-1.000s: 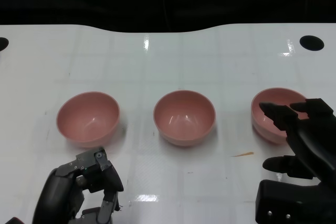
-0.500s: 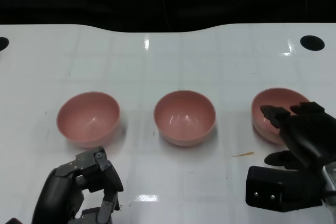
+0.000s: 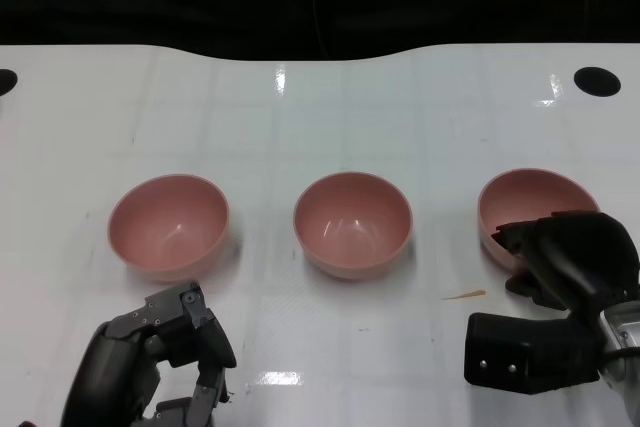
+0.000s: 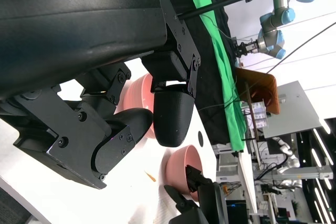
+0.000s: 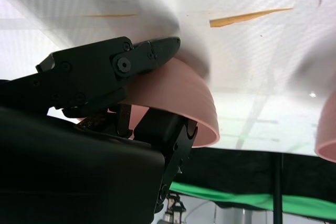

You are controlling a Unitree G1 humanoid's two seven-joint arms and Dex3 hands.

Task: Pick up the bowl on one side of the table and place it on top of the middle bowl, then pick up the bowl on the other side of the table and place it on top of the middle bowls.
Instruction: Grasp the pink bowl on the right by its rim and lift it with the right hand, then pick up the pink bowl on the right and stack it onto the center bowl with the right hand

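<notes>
A: Which step is this?

B: The first, I'd judge. Going left to right: the left hand (image 3: pixel 160 362) sits curled and empty at the desk's (image 3: pixel 300 117) near edge, by the left bowl (image 3: pixel 168 226). The middle bowl (image 3: pixel 352 224) stands alone. The right hand (image 3: pixel 565 262) is closing on the right bowl's (image 3: pixel 520 205) near wall, fingers astride it.

A: And next?

B: Probably close the grip, lift, carry over the middle bowl.

A: The surroundings?

B: Glossy white desk; green cloth (image 4: pixel 210 24) and lab arms beyond.

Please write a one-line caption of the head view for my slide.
Three pink bowls in a row on a white table; the right hand closes around the right bowl, the left hand waits curled.
</notes>
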